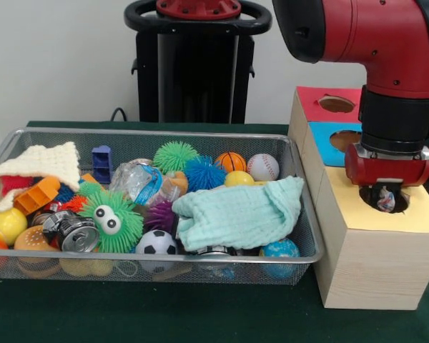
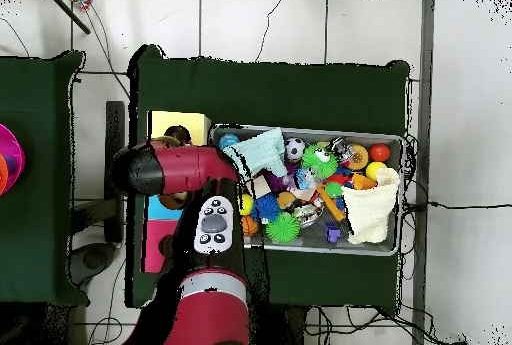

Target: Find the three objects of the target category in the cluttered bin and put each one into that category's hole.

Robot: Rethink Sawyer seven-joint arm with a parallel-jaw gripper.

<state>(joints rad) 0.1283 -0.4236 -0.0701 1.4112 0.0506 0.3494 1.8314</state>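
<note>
Crinkled object at the yellow hole

Crinkled object (image 1: pixel 385 201), shiny and small (a wrapper or crushed bottle, I cannot say which), sits in my claw (image 1: pixel 384 199) already lowered into the round hole (image 1: pixel 384 200) in the yellow top of the wooden box (image 1: pixel 372 264). Claw closed on it, wrist pointing straight down. Object lies below the claw tips, inside the hole, so the release looks to need only the claw to open. Wire bin (image 1: pixel 309 207) with remaining clutter stands just beside the box on the green desk (image 1: pixel 200 314).

No legible text or labels anywhere
</note>
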